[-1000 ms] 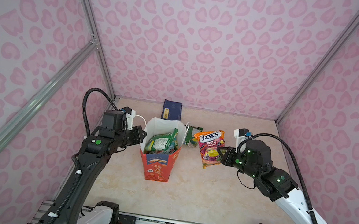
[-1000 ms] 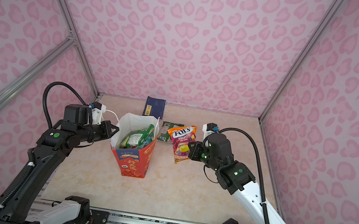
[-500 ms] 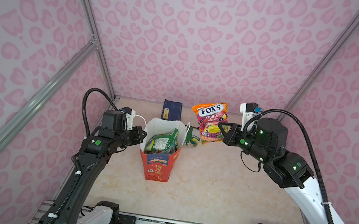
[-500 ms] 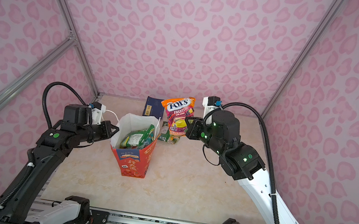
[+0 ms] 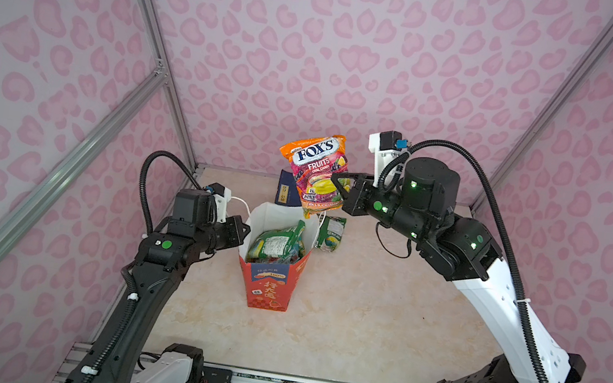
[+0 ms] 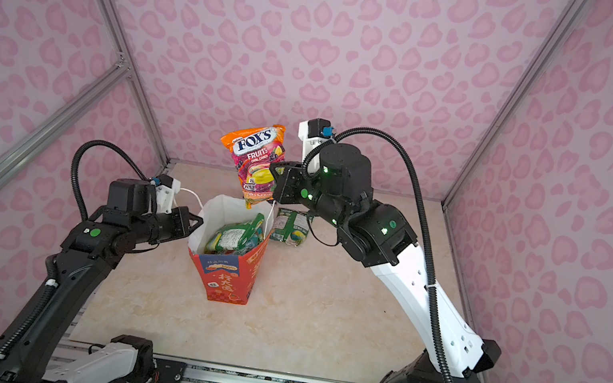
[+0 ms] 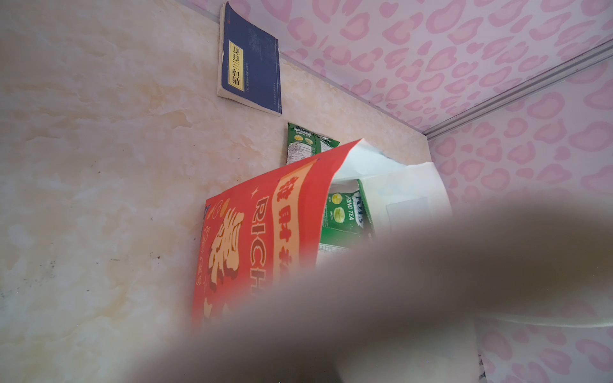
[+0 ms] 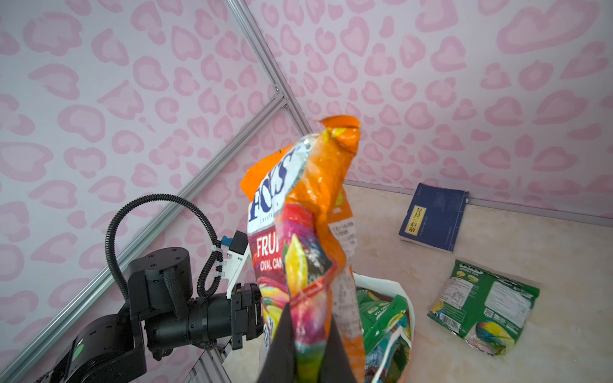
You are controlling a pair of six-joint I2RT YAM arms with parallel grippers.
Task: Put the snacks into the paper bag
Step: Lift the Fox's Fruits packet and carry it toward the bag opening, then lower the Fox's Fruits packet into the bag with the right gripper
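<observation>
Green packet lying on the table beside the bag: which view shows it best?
Right wrist view: the green packet lies whole and close, printed back up. Both top views show it small. Left wrist shows only one end past the paper bag.

- The table [image 5: 360, 315] is a beige, marble-patterned top closed in by pink-patterned walls [image 5: 339, 59] at the back and both sides.
- The paper bag [image 5: 268, 285] stands upright on it near the middle. Its mouth is open upward, and it is red-orange outside and white inside.
- A green snack packet [image 5: 331, 234] lies flat just beside the bag, on its right in both top views, with its printed back facing up.
- A dark-blue booklet [image 8: 431, 217] with a yellow label lies flat against the back wall, apart from the green packet.
</observation>
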